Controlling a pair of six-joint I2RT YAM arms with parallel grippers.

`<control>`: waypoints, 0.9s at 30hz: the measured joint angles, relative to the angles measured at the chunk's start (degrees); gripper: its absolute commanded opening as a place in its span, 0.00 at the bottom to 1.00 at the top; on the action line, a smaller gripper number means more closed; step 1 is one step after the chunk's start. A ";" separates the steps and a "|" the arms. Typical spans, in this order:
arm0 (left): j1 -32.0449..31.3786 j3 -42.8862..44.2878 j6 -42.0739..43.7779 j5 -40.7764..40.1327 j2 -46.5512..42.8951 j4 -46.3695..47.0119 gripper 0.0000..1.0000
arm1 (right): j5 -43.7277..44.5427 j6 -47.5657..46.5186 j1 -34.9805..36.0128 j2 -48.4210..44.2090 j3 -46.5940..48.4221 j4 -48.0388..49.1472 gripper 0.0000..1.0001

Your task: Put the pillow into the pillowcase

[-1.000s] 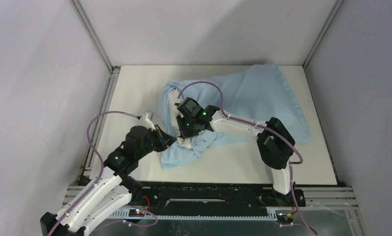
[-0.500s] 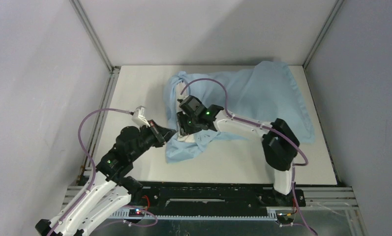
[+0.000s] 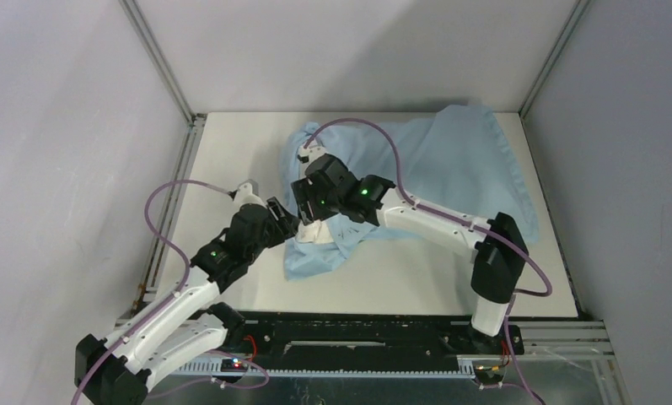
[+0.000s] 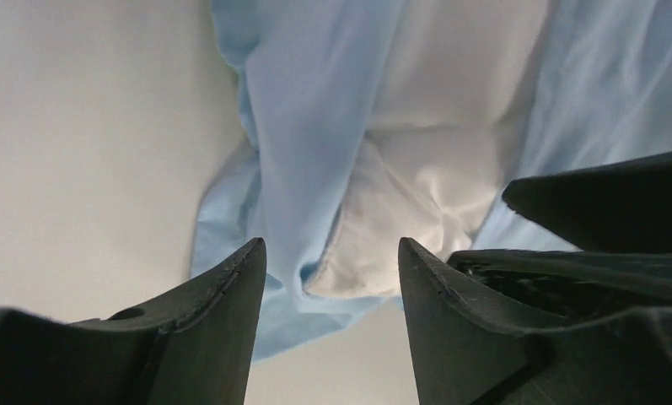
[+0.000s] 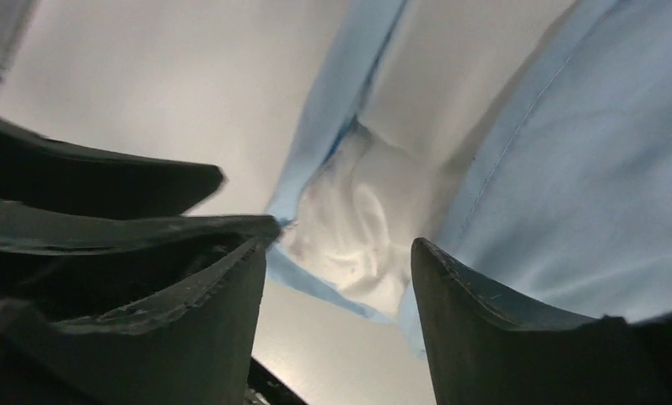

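Plump white fabric pillow [image 4: 416, 202] mostly inside the floppy light-blue cloth pillowcase [image 3: 450, 160], one corner poking out.
Both pincers [image 4: 328, 287] [image 5: 336, 287] spread, empty; next they probably tug the hem over it.

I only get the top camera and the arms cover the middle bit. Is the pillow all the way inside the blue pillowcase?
Observer: No. In the left wrist view, a white corner of the pillow pokes out between folds of the pillowcase.
Operator: Is a gripper pinching that corner?
Observer: No. The left gripper and the right gripper are both open. In each wrist view the white corner shows in the gap between the fingers, and nothing is clamped.
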 measured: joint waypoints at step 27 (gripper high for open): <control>4.66 0.22 -0.37 2.23 21.62 7.32 0.62 | -8.26 1.09 -4.90 5.77 -12.44 11.08 0.00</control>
